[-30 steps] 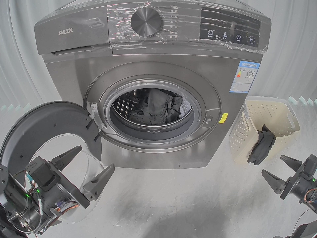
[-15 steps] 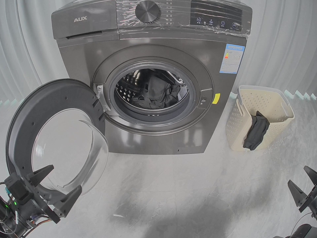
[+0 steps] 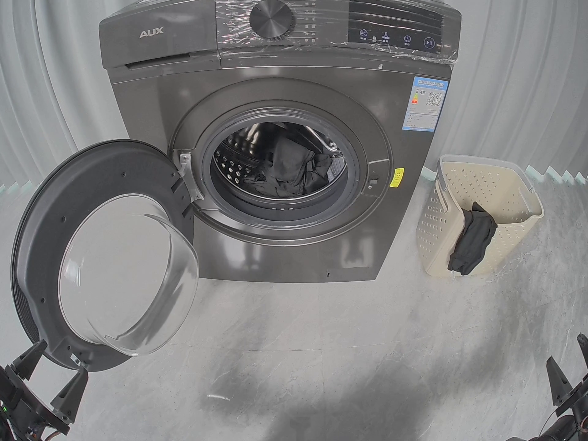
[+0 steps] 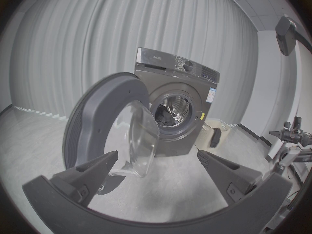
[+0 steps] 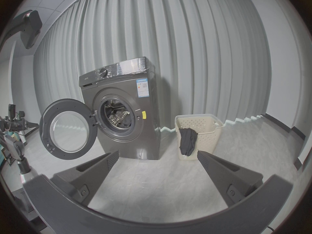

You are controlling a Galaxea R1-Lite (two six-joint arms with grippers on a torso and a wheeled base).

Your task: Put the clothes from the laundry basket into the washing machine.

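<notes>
The last dark garment [image 3: 470, 240] hangs over the front rim of the laundry basket [image 3: 436, 228], long axis straight up and down, half in and half dangling outside. It's soft, crumpled and floppy. From my right gripper [image 3: 566, 351] it's ahead and a bit left, well apart, and way closer than to my left gripper [image 3: 60, 359], so I'd say it's the right arm's job. Both grippers are spread wide and empty. The washing machine [image 3: 275, 81] sits left of the basket, with its door [image 3: 37, 240] swung open and dark clothes [image 3: 288, 166] inside.
</notes>
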